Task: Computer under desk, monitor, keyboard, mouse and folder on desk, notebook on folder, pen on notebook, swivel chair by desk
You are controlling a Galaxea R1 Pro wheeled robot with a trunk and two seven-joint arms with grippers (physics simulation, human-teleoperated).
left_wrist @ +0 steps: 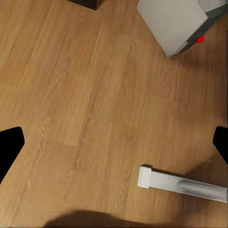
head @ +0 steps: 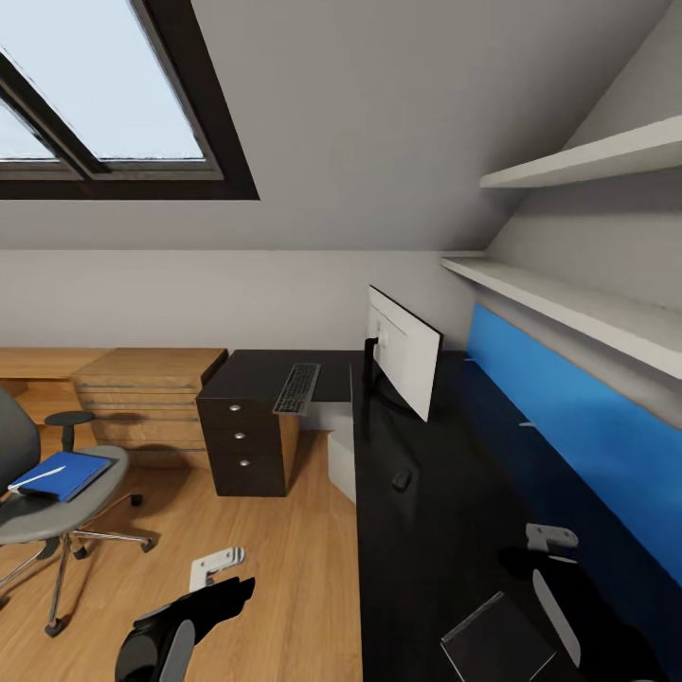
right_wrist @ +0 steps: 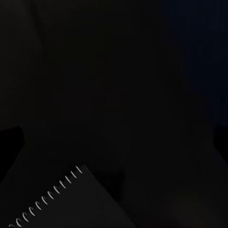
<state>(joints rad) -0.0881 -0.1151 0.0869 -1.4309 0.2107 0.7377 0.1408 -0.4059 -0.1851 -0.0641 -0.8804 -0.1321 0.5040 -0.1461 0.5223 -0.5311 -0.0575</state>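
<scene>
attic bedroom: sloped grey ceiling, dark-framed skylight [head: 104, 95] at 10 o'clock, two white shelves [head: 578, 161] on the wall at 2 o'clock, blue panel [head: 587, 417] beneath them. warm wood plank floor [head: 275, 559].

black worktop [head: 426, 530] runs from 6 o'clock up toward 12, glossy and very dark. monitor [head: 405, 349] stands upright on it near 12 o'clock, pale back face turned this way. mouse [head: 402, 479] lies on the worktop just short of the monitor, apart from it. keyboard [head: 297, 387] rests on a lower black surface over a three-drawer unit [head: 242, 445], at 11 o'clock, beside the worktop's far end. pale grey box, likely the computer [head: 342, 464], sits on the floor against the worktop's edge beneath the keyboard side.

swivel chair [head: 47, 502] at 9 o'clock, well apart from the worktop; blue folder [head: 64, 474] lies on its seat with a white pen [head: 38, 479] across it. wooden dresser [head: 147, 393] behind the chair against the wall.

spiral notebook [head: 497, 639], dark cover, lies on the worktop at 5 o'clock, near the right hand [head: 552, 538]; its wire binding shows in the right wrist view [right_wrist: 47, 199].

left hand [head: 216, 565] hangs over bare floor at 7 o'clock; in its wrist view the fingers [left_wrist: 9, 147] are spread wide with nothing between them. right hand likewise released, fingers [right_wrist: 10, 142] apart, over the worktop.

no brands, labels or legible writing anywhere.
</scene>
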